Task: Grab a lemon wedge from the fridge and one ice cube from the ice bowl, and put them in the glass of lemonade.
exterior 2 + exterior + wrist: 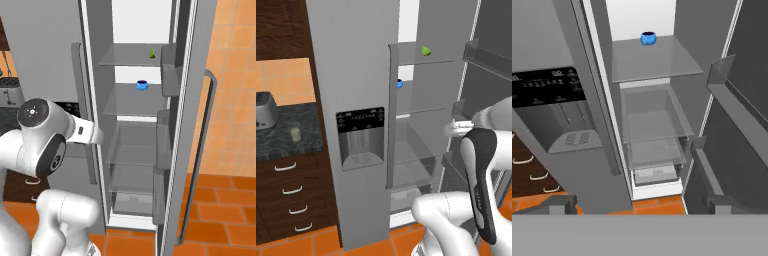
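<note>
Step in hand: reach into open fridge [95, 45] for lemon wedge [152, 53], a small green piece on top shelf, upper centre of right base view. Gripper [637, 204] fully spread, empty, facing lower shelves. Raise hand past blue bowl [648, 38]; approach level, clear of door bins. Glass of lemonade [295, 132] at left on counter.

A steel toaster [265, 110] stands on the dark speckled counter [306, 137], above wooden drawers [291, 192] with pale curved handles. The floor [316, 245] is orange tile, and a small blue bowl [142, 85] sits on a shelf.
</note>
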